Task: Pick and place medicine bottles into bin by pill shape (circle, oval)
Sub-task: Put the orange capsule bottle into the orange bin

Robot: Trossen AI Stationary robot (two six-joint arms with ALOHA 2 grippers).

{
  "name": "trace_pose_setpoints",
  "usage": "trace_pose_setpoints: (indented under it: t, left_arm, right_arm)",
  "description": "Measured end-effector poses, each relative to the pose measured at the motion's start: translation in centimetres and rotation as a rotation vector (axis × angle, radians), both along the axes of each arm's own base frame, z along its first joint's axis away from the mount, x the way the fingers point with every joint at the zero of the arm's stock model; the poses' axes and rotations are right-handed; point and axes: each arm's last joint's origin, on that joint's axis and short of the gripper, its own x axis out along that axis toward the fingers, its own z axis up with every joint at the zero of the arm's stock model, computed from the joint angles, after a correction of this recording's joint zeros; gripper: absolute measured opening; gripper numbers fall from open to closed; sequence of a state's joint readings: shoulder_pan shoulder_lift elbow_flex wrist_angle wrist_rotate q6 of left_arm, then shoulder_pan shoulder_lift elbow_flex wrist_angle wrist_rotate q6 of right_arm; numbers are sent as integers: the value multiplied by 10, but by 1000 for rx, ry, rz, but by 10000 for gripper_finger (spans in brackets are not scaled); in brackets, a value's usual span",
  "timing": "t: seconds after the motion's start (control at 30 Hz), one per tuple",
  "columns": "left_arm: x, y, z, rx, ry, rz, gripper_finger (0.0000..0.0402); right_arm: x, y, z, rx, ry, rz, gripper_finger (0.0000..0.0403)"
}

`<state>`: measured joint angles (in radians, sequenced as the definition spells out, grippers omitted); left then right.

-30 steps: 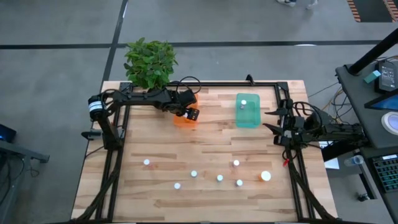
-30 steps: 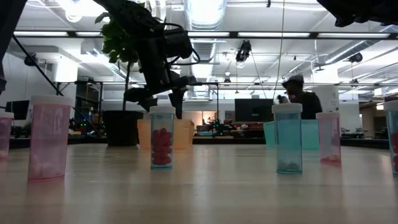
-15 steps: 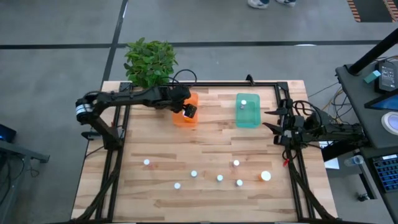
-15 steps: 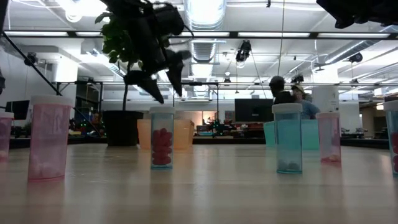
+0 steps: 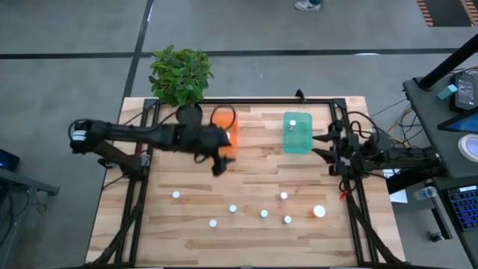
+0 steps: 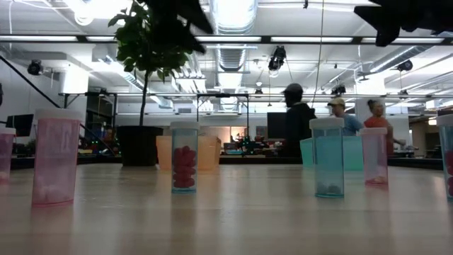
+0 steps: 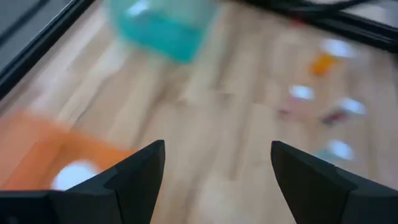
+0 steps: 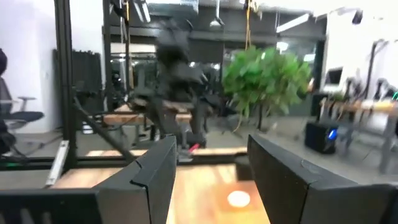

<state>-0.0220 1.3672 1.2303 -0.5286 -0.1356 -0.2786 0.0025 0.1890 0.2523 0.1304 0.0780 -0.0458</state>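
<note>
While open, left gripper (image 5: pixel 218 166) hangs just beside orange tub (image 5: pixel 228 131).

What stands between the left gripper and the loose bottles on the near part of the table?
Nothing visible does. The left gripper hangs open beside the orange tub, and only bare wood of the table lies between it and the closest bottles. The teal tub stands off to the side, by the waiting right gripper.
</note>
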Motion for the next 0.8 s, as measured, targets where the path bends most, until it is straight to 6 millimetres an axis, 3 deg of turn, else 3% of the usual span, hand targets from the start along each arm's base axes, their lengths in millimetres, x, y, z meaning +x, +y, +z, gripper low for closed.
trace_pose_setpoints:
  t: [0.23,0.37,0.63,0.8]
  left_arm:
    - [4,-64,9,186,-242,-339,274]
    - [3,-84,8,316,-387,-459,274]
    - [2,-85,1,500,-587,-476,274]
    - [3,-72,-5,586,-532,-268,274]
  right_arm:
    - [16,3,7,181,84,117,187]
    - [35,8,12,263,205,201,187]
    - [60,24,34,389,379,289,187]
    - [73,36,48,508,490,321,187]
